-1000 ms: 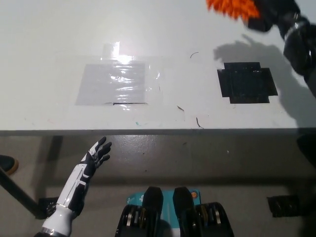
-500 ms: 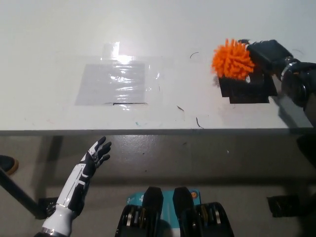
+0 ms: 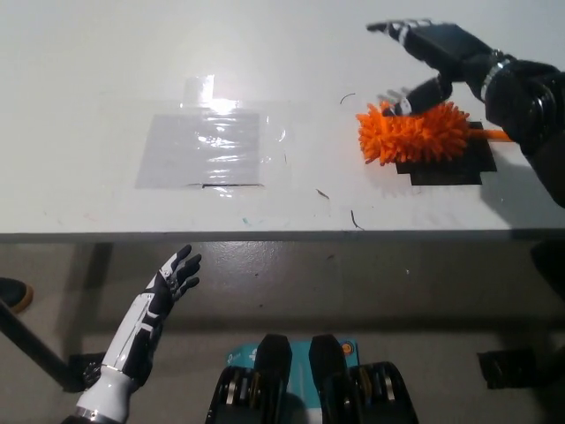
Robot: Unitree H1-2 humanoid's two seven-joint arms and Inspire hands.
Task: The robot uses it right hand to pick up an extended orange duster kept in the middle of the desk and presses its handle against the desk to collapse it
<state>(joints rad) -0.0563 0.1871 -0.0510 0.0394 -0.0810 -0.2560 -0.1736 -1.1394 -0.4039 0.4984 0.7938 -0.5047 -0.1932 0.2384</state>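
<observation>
Head view, reading left to right: my left hand [image 3: 168,287] rests below the desk edge at lower left, fingers spread, holding nothing. On the desk [image 3: 88,106], a patch of clear tape [image 3: 207,146] lies left of centre. Further right, the orange duster [image 3: 412,132] lies on its side across the upper edge of a black tape square [image 3: 441,159], its bristle head toward the middle of the desk and a short stub of orange handle [image 3: 496,134] pointing right. My right hand [image 3: 433,53] hovers just above and behind the bristles, fingers wide apart and holding nothing; whether a fingertip touches the bristles cannot be determined. Judged step: release, with the duster set down and the handle appearing short, which suggests the collapse is done. Next move calls for lifting the right hand clear without catching the bristles.
</observation>
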